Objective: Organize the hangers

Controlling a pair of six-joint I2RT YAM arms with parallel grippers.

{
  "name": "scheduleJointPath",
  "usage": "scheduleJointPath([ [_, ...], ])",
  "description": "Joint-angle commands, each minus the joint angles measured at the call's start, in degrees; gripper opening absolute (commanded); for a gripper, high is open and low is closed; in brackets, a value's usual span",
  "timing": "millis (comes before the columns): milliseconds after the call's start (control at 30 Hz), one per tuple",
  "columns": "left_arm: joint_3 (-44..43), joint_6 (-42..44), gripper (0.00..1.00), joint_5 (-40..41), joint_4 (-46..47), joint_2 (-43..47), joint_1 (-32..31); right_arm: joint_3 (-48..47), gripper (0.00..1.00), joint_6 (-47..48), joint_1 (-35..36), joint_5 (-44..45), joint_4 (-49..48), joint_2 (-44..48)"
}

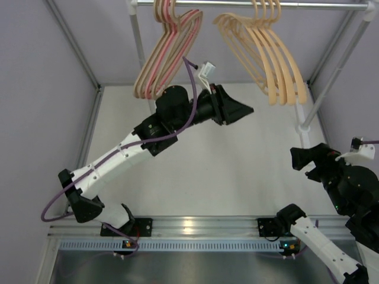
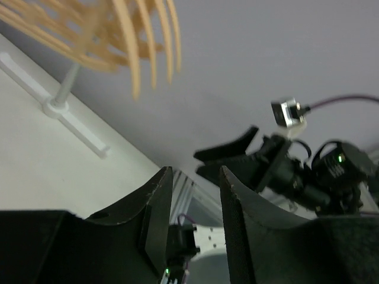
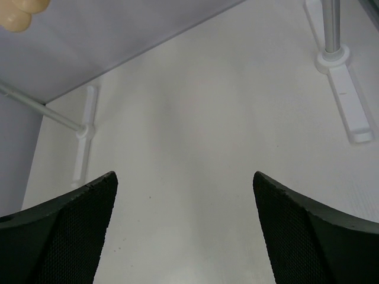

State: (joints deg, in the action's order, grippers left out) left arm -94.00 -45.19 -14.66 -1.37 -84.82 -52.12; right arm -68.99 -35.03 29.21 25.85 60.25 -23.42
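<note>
Since my left fingers [image 1: 246, 109] are only narrowly parted and pinch nothing, I would spread them wider before closing on any hanger. They hover above the far half of the worktop [image 1: 237, 177], pointing right, in the gap between the two bunches on the rail [image 1: 237, 5]. My right fingers [image 1: 299, 158] are spread wide and also empty, in mid-air near the right edge. Just right of my left fingers hang the peach-tan hangers [image 1: 266, 59], a bunch of about four toward the far right corner, tilted and fanned so their shoulders overlap. Behind my left wrist, toward the far left corner, hang the beige and pink hangers [image 1: 166, 53], also bunched and leaning. Every hook I can see sits on the rail. I judge the step in hand to be a reach for the nearest peach-tan one, to straighten or space it. To do it well I should come at a single shoulder edge-on and take only that thin arm between my fingers. I should then lift the hook just clear before sliding it, since a sideways shove would likely set the whole bunch swinging. The right pole [image 1: 334, 71] stands near that bunch, so I would keep the move short
</note>
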Motion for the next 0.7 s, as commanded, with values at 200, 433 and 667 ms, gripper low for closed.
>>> scheduleJointPath([
  [200, 24.4, 14.5, 0.54, 16.6, -8.9, 18.6, -16.3, 3.5, 0.99, 1.6, 0.7, 1.3, -2.9, 3.0],
  [433, 43.0, 12.8, 0.65, 23.6, -11.8, 29.3, -19.2, 7.2, 0.99, 2.5, 0.7, 2.5, -3.9, 7.1],
  [667, 50.7, 11.2, 0.69, 26.9, -14.2, 37.8, -19.5, 13.4, 0.99, 1.3, 0.7, 2.6, -7.0, 12.7],
])
